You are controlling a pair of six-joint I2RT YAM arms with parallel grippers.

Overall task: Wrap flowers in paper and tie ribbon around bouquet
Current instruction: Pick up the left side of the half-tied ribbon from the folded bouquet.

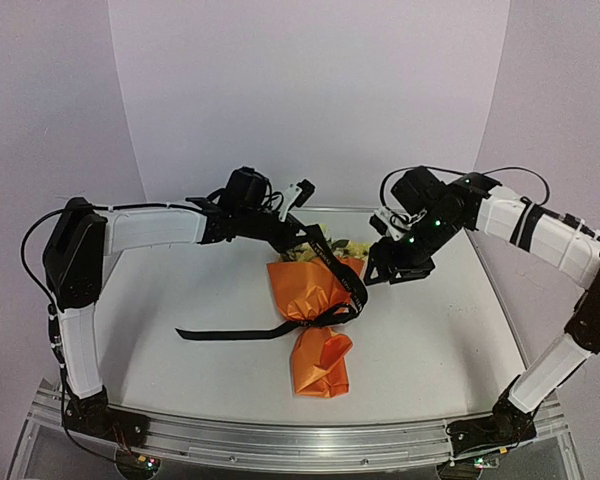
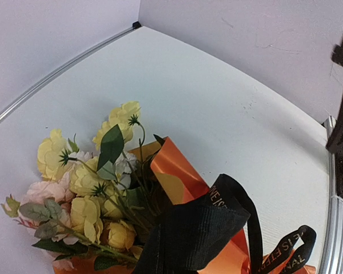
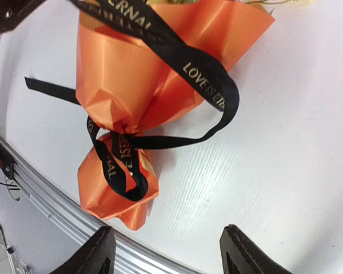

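top external: left pincer (image 1: 310,238) clamps ribbon (image 1: 242,332) at bouquet (image 1: 308,300) wide edge; right pincer (image 3: 171,249) gapes empty beside it.

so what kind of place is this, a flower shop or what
Most likely a robotics lab bench, not a shop: two robot arms bolted to an aluminium rail at the edge of a white table, plain pale walls boxing it in, and a bouquet with a black ribbon lying on it.

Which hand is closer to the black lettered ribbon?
Left. The left hand grips the flat black lettered ribbon over the orange paper cone's flower end; the right hand hangs open right of it, not touching.
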